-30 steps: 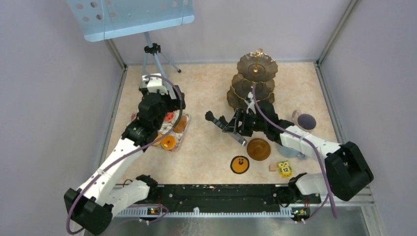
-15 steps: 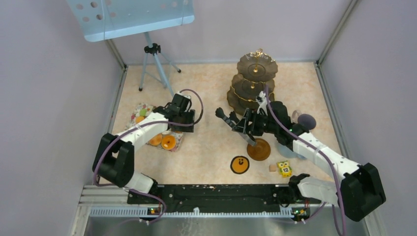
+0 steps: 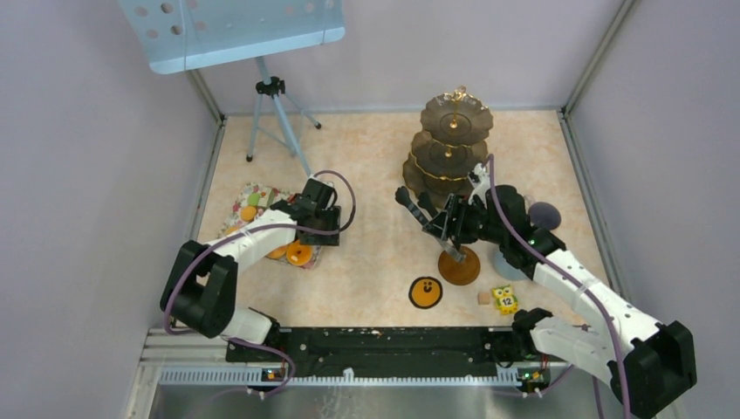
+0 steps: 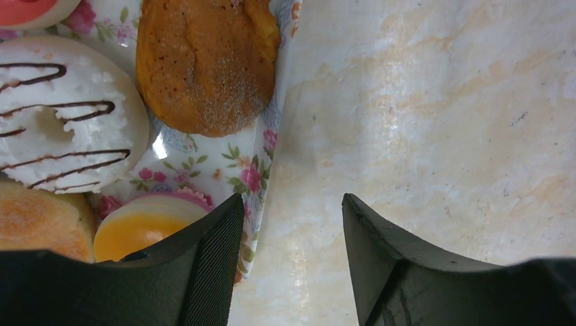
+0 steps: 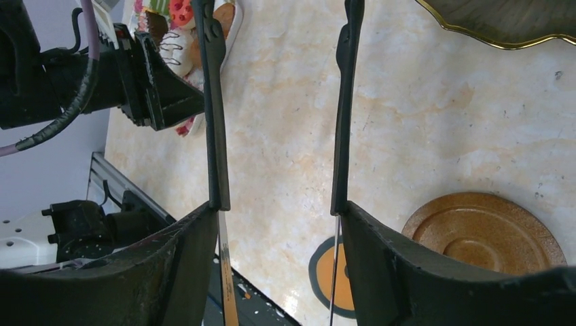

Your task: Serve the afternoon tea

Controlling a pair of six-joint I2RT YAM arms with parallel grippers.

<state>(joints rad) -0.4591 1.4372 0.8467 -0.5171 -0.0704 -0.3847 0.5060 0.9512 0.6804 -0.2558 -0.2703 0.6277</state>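
Observation:
The dark three-tier stand [image 3: 449, 148] rises at the back centre, and its gold rim [image 5: 502, 20] shows in the right wrist view. In front of it lies the brown saucer [image 3: 460, 266] [image 5: 486, 231]. Pastries [image 3: 298, 253] fill a floral plate [image 3: 253, 196] on the left: a brown bun [image 4: 207, 61], a white iced donut [image 4: 68, 112] and an orange tart [image 4: 139, 227]. My left gripper [image 4: 292, 200] [image 3: 321, 229] stands open low at the plate's right rim [image 4: 261, 146], with nothing between its fingers. My right gripper [image 5: 278, 210] [image 3: 445, 229] is part open, holding long black tongs [image 5: 214, 102], which point left with their arms apart and empty. The grey mug [image 3: 544, 215] stands behind the right arm.
An orange round disc with a face [image 3: 425, 292] [image 5: 339, 272] lies near the front. A yellow owl block [image 3: 504, 299] and a small cube [image 3: 483, 298] sit beside it. A tripod [image 3: 275, 96] holding a blue panel [image 3: 231, 30] stands at the back left. Walls enclose the table.
My left arm has swung down from a raised pose to the plate's right edge. My right arm has carried the tongs right and back, toward the stand.

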